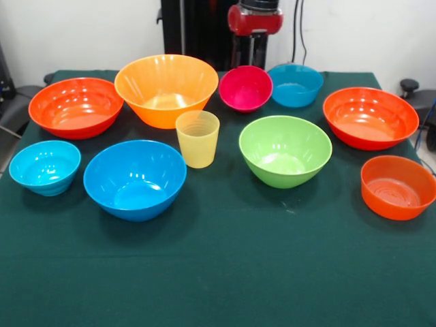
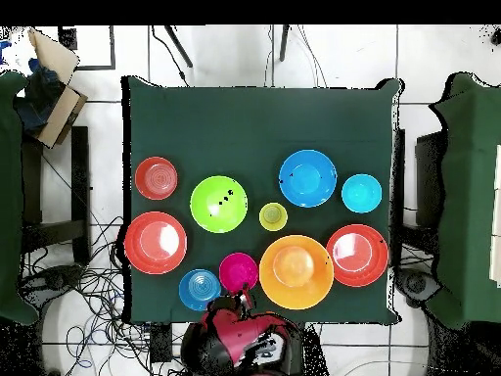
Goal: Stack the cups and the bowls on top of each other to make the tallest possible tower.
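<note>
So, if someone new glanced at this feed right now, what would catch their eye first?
Bright bowls spread singly over the dark green table, nothing stacked yet. The large light-orange bowl stands out at the back, with the pale-yellow tumbler just in front of it, between the big blue bowl and the lime green bowl. The red arm is moving low at the back, open gripper by the magenta bowl.

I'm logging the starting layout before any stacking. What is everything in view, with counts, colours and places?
Front-view places.
Large light-orange bowl: 1, back, left of centre.
Red-orange bowls: 3; back left, back right, small one at right.
Blue bowls: 2; front left of centre, back right of centre.
Cyan bowl: 1, far left.
Magenta bowl: 1, back centre.
Lime green bowl: 1, right of centre.
Pale-yellow cup: 1, centre, upright.
Green tablecloth: 1, under everything.
Robot arm: 1, red and black, back edge.
</note>
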You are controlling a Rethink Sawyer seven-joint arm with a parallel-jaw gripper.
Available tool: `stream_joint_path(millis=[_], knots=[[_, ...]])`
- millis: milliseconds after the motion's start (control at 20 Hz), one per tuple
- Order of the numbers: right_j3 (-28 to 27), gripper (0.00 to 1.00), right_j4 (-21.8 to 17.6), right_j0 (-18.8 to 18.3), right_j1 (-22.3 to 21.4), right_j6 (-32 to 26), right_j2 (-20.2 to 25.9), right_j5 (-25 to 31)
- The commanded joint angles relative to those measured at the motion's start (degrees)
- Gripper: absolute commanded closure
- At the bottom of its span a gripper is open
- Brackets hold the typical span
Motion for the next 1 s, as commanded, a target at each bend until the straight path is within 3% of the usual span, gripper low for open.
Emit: stream_joint_path(millis=[50, 200, 600, 1000], knots=[[-3.1, 0.0, 3.9, 3.3, 4.0, 11.2, 4.2, -4.7], [-4.0, 0.0, 4.0, 4.4, 5.1, 11.7, 3.4, -5.2], [-11.0, 0.0, 4.1, 5.6, 13.1, 12.5, 3.5, -9.7], [-13.5, 0.0, 5.0, 6.2, 15.7, 12.7, 2.4, -11.4]])
